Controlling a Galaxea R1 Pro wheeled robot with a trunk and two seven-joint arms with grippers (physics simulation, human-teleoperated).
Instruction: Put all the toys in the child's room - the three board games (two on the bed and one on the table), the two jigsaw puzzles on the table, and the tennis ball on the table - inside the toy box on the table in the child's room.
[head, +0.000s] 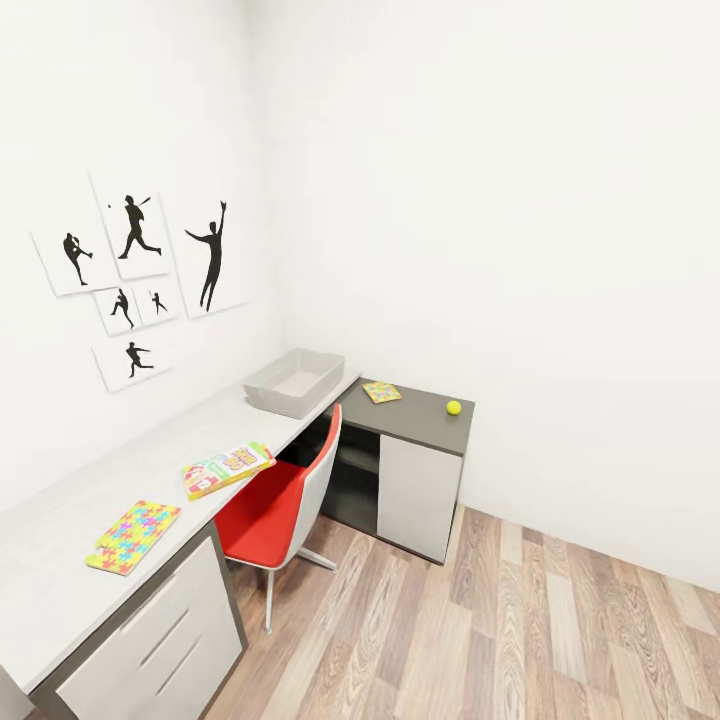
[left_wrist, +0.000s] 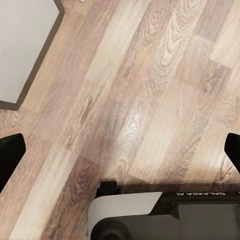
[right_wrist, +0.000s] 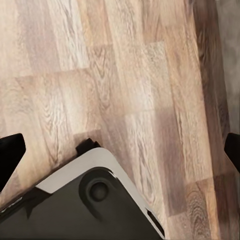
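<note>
— Which step was the robot on?

— By the look of it, the approach. From the head camera the desk (head: 60, 560) ran along the wall at nine o'clock, with the toy box (head: 295, 381) at its far end, around eleven o'clock. Nothing lay in the box.

— And the toys?

— A jigsaw puzzle (head: 133, 536) lay near the front of the desk, a board game (head: 228, 469) further along beside the red chair (head: 275, 505). On the lower dark cabinet (head: 425, 425), at twelve o'clock, sat a second puzzle (head: 382, 391) and the tennis ball (head: 454, 407).

— The jaws?

— Both wrist cameras looked down on wooden floor (left_wrist: 150, 90). The left gripper (left_wrist: 120, 150) and right gripper (right_wrist: 120, 150) had their jaws spread wide, grasping nothing.

— Next move?

— Probably rolling closer to the desk and raising an arm over the nearest toy.
</note>
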